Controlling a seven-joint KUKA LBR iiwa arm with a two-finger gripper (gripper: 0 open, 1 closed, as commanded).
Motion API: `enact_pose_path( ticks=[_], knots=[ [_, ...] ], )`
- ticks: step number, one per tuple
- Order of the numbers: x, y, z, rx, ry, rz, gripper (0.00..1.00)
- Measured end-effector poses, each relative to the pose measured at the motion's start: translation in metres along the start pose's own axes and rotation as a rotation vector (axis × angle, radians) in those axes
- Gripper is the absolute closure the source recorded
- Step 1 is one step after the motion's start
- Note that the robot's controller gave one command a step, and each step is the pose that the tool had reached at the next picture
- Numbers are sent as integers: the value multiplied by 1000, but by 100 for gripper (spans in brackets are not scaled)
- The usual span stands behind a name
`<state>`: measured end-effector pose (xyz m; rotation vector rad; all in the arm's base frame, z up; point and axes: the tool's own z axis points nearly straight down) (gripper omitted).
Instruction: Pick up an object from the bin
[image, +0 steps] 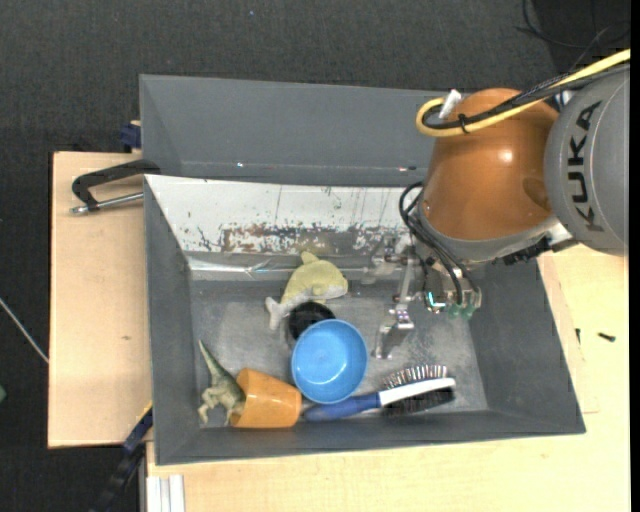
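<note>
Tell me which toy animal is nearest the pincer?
The pale yellow soft plush animal lies close beside the pincer. The green plastic dinosaur lies far off in the view's lower left corner.

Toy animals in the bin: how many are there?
2. A pale yellow soft toy lies behind the blue bowl, toward the back wall; a green dinosaur lies front left, beside the orange cup. Others may be hidden under the bowl.

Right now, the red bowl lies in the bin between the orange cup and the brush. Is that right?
No. The camera view shows the bowl is blue, not red. It does lie in the bin between the orange cup and the brush.
</note>
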<state>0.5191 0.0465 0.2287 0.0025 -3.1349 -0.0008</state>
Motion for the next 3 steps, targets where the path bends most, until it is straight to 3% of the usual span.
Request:
enact_pose_path(
  ticks=[1,2,3],
  knots=[
    [-12,40,132,0,-28,-329,0],
    [-14,41,131,-2,-35,-329,100],
    [-1,39,14,0,-21,-286,100]
  ],
)
